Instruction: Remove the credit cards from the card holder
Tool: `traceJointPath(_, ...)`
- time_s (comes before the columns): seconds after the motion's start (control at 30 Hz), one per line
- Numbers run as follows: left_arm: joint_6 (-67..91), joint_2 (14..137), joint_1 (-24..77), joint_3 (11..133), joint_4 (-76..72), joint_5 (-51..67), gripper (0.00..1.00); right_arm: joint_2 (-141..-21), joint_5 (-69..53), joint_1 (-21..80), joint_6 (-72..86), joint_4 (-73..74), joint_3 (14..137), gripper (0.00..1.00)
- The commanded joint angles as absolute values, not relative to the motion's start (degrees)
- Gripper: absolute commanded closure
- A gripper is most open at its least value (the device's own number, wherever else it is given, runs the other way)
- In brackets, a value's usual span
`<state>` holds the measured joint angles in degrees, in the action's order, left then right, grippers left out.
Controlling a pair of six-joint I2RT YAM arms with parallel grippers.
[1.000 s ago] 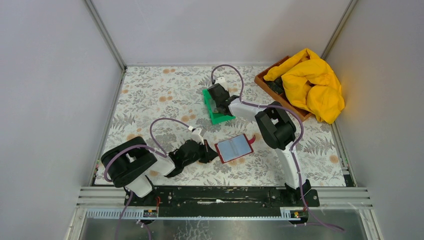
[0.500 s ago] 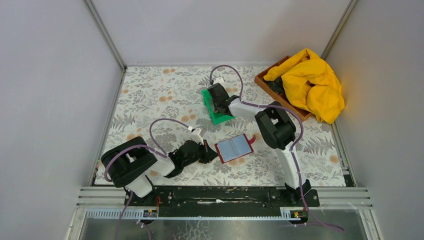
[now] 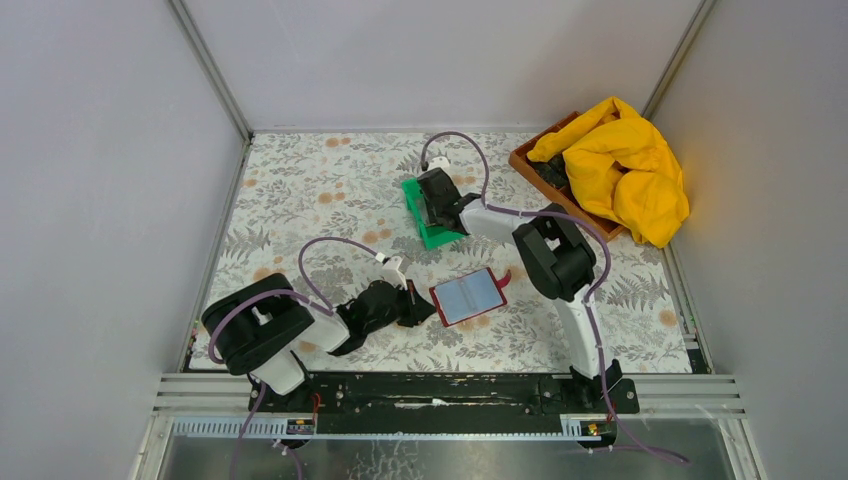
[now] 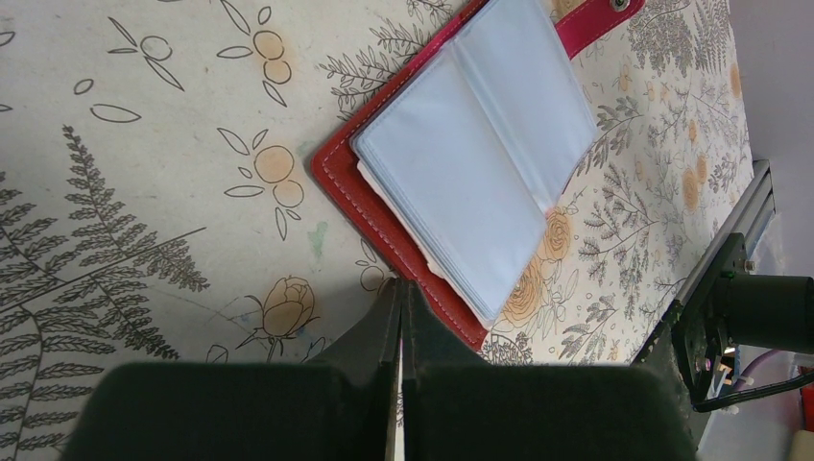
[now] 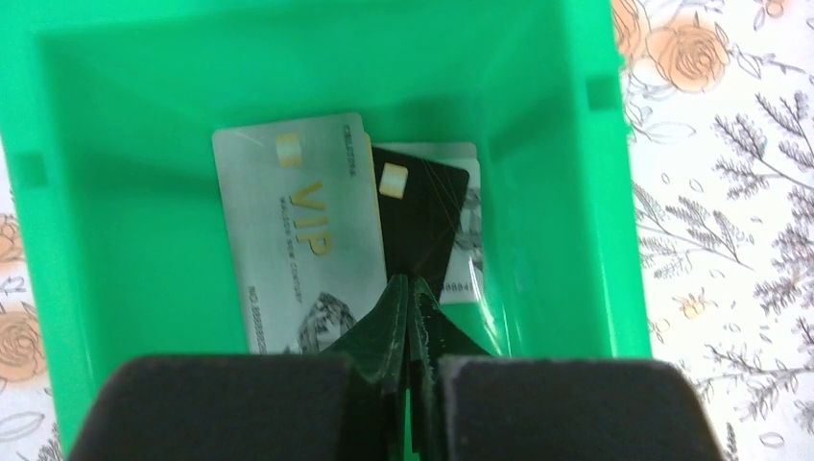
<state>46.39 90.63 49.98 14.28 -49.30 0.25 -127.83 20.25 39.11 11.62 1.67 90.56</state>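
Top view looks down on the whole surface (image 3: 300, 190) from high on the near side of the holder (image 3: 468, 296). Left wrist looks closely down on the holder, right wrist into the bin (image 5: 566, 144) beyond it; top shows both.

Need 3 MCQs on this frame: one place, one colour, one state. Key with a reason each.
1. Where do the credit cards lie?
A) in the green bin
B) inside the card holder
C) nowhere in view

2. What colour is the VIP card?
A) red
B) silver-grey
C) blue

3. How does the card holder lie?
A) snapped shut
B) open, inside facing up
C) standing on edge

Key:
1 A: the right wrist view shows them on the bin's floor.
2 B: it is silver-grey, beside a black card.
3 B: the left wrist view shows its pale pages spread open.
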Motion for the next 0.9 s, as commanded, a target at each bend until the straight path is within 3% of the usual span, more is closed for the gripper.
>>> traceJointPath(0.0,45.9,90.0,49.5,13.1,-49.1,0.3,1.00,-119.9,20.9,39.5,12.5,-3.2,86.0,1.00)
traceJointPath(0.33,45.9,89.6,49.5,13.6,-48.5,-0.1,1.00,-105.4,18.4,39.5,14.1,-6.3,77.2,0.92)
traceJointPath(0.43,46.3,89.3,49.5,13.6,-48.4,0.1,1.00,-100.1,19.7,39.5,14.4,-6.7,72.9,0.84)
traceJointPath(0.57,46.8,87.8,49.5,13.5,-47.5,-0.9,0.80,-90.7,22.3,39.5,14.4,-8.1,63.9,0.67)
traceJointPath(0.67,46.8,86.3,49.6,13.5,-46.7,-1.4,0.72,-83.0,22.2,39.5,14.6,-8.2,55.0,0.54)
traceJointPath(0.87,45.9,86.8,49.6,15.7,-44.3,-1.7,0.76,-69.5,19.3,42.4,14.8,-5.6,39.6,0.51)
